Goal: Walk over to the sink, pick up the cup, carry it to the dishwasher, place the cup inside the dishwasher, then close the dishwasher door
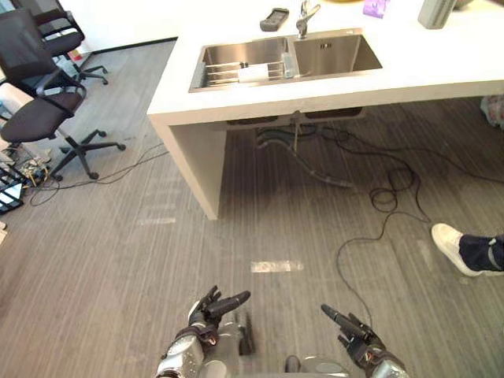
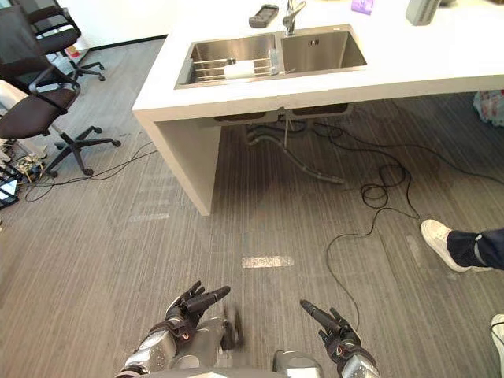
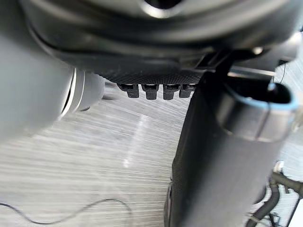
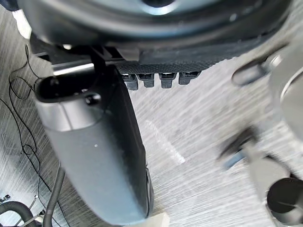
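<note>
Steel twin-basin sink (image 1: 339,53): lay well ahead.
Dark left hand (image 1: 206,313), dark right hand (image 1: 354,335): both spread, empty.
Small white cup (image 1: 253,72): on wire rack (image 1: 220,72), nearer left hand's side.

Holds left hand (image 1: 213,309) low, well short of the sink (image 1: 339,53), fingers straight and angled toward it, grasping nothing; holds right hand (image 1: 350,331) alongside, equally far from the sink, fingers likewise straight, empty
</note>
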`<state>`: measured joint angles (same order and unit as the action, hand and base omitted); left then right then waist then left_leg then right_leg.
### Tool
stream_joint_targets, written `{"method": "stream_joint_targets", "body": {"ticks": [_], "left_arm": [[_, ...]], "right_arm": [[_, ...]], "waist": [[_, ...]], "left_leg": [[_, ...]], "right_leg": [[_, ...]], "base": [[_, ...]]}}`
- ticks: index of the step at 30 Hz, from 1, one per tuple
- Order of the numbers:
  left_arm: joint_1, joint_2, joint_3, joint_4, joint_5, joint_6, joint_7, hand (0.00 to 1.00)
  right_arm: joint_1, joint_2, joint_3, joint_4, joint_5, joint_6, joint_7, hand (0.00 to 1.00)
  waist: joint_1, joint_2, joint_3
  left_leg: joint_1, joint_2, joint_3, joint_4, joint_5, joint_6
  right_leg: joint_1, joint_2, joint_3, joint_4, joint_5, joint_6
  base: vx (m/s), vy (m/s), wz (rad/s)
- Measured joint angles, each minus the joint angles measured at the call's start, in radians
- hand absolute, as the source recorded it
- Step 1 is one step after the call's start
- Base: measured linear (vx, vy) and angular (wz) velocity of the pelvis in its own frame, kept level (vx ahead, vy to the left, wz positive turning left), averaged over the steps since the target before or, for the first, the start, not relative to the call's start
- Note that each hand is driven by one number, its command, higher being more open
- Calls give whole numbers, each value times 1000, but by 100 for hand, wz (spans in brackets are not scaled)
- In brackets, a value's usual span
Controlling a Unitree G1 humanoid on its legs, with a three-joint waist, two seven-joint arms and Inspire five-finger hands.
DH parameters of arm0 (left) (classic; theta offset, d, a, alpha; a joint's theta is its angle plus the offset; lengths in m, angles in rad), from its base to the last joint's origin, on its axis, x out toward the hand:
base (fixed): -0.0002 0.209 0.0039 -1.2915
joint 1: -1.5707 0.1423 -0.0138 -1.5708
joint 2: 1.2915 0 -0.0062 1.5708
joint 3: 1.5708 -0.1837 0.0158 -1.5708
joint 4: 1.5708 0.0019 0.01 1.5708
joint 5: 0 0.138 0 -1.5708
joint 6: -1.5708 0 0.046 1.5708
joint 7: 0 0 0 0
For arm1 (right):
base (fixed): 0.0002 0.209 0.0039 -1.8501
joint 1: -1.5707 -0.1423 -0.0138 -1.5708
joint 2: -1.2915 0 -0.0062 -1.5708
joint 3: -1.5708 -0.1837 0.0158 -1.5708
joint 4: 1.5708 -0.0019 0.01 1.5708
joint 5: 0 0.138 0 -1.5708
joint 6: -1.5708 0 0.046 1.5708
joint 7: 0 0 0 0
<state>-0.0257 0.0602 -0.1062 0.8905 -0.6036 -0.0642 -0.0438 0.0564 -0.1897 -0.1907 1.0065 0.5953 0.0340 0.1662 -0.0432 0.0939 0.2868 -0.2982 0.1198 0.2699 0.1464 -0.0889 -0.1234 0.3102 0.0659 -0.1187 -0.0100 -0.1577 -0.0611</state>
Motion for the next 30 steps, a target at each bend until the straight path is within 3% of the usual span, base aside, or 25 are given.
{"method": "stream_joint_targets", "body": {"ticks": [1,2,4,5,8,9,10,11,12,13,15,16,18,20,21,22,23,24,25,26,28,30], "left_arm": [[2,0,1,-11,-8,0,6,100],[8,5,4,-67,-7,-4,22,100],[9,3,22,-196,-7,-41,49,100],[9,3,26,-240,-7,-51,65,100],[13,-2,66,-416,-4,-80,140,100],[16,3,84,-497,3,-100,172,100],[16,8,101,-573,25,-128,205,100],[15,12,109,-611,44,-140,223,100],[15,24,128,-689,76,-161,263,100],[15,34,143,-756,101,-183,306,100],[16,36,158,-823,116,-212,346,100],[14,39,161,-871,120,-256,379,100],[7,41,155,-899,164,-309,408,100],[-11,45,143,-901,200,-352,437,100],[-20,54,134,-901,210,-374,449,100],[-13,69,121,-904,209,-396,455,100],[-6,79,120,-916,208,-400,457,100],[7,94,121,-950,204,-410,457,100],[26,50,108,-992,200,-424,464,100],[24,36,73,-1066,206,-428,466,100],[-27,45,-4,-1159,264,-427,457,100],[-89,50,-50,-1176,312,-419,443,100]], "right_arm": [[5,0,0,0,1,0,1,100],[12,4,0,-1,3,1,1,100],[6,2,2,-10,3,7,2,100],[4,2,0,-8,2,10,2,100],[-3,2,-9,13,1,40,0,100],[3,15,-32,23,1,48,0,100],[9,27,-51,36,0,50,-3,100],[12,32,-58,42,0,51,-5,100],[13,39,-87,44,0,34,-13,100],[12,38,-119,45,1,31,-14,100],[14,40,-168,43,2,14,-15,100],[24,40,-207,35,11,3,-12,100],[37,41,-230,29,11,4,-12,100],[51,68,-256,57,10,12,-13,100],[67,99,-283,76,9,26,-12,100],[95,140,-329,93,20,31,-6,100],[120,160,-339,95,23,27,-4,100],[151,181,-347,99,22,20,10,100],[156,159,-360,110,21,19,27,100],[160,137,-364,107,-3,15,38,100],[151,129,-371,100,-67,13,60,100],[146,130,-371,99,-95,10,74,100]], "waist": [[0,2,2],[2,1,6],[13,-21,19],[21,-22,19],[51,-34,11],[54,-49,2],[53,-58,-6],[53,-61,-10],[52,-62,-11],[49,-60,-12],[37,-51,-18],[23,-41,-32],[16,-37,-42],[3,-36,-49],[1,-40,-51],[1,-64,-65],[1,-88,-78],[5,-128,-101],[6,-70,-115],[4,-43,-122],[5,-27,-130],[2,-27,-130]], "left_leg": [[1,4,13,-2,2,3],[5,-1,21,9,99,53],[-35,-36,15,76,177,102],[-60,-37,15,118,173,108],[-52,-90,33,199,114,195],[-17,-136,42,188,85,237],[20,-177,42,181,57,251],[39,-193,39,176,43,256],[86,-217,28,160,18,258],[149,-236,13,128,2,255],[229,-242,-26,79,-9,249],[301,-232,-70,29,-9,245],[363,-207,-117,12,-22,221],[399,-170,-189,9,-44,185],[422,-149,-236,10,-68,153],[446,-141,-269,25,-105,117],[457,-144,-285,42,-133,109],[473,-159,-303,65,-174,95],[479,-98,-297,107,-221,63],[478,-55,-277,116,-237,59],[499,-20,-275,80,-219,62],[513,-6,-275,71,-199,61]], "right_leg": [[18,1,4,0,-17,10],[43,-17,12,24,-70,28],[11,-64,26,101,-135,63],[-6,-77,29,127,-150,76],[-52,-157,20,303,-180,127],[-102,-209,3,468,-181,172],[-175,-262,1,662,-133,264],[-210,-284,7,754,-87,314],[-278,-316,19,919,-34,327],[-340,-349,-18,1048,-53,283],[-404,-380,-102,1101,-101,194],[-474,-395,-185,1042,-148,117],[-539,-385,-223,846,-159,97],[-584,-351,-204,598,-115,107],[-596,-326,-175,463,-47,111],[-594,-319,-142,387,59,105],[-589,-321,-128,376,130,100],[-588,-327,-108,393,187,74],[-580,-292,-131,454,140,74],[-572,-260,-160,466,98,57],[-568,-234,-182,489,55,35],[-558,-219,-187,493,35,26]], "base": [[529,289,-12],[493,263,-6],[613,329,-11],[500,275,-26],[437,236,-15],[506,245,22],[592,261,30],[565,212,30],[452,144,21],[438,112,21],[431,70,42],[422,16,67],[475,-72,82],[468,-194,104],[489,-309,110],[493,-353,104],[405,-339,75],[478,-450,40],[553,-480,33],[525,-438,18],[328,-264,13],[262,-244,-2]]}}
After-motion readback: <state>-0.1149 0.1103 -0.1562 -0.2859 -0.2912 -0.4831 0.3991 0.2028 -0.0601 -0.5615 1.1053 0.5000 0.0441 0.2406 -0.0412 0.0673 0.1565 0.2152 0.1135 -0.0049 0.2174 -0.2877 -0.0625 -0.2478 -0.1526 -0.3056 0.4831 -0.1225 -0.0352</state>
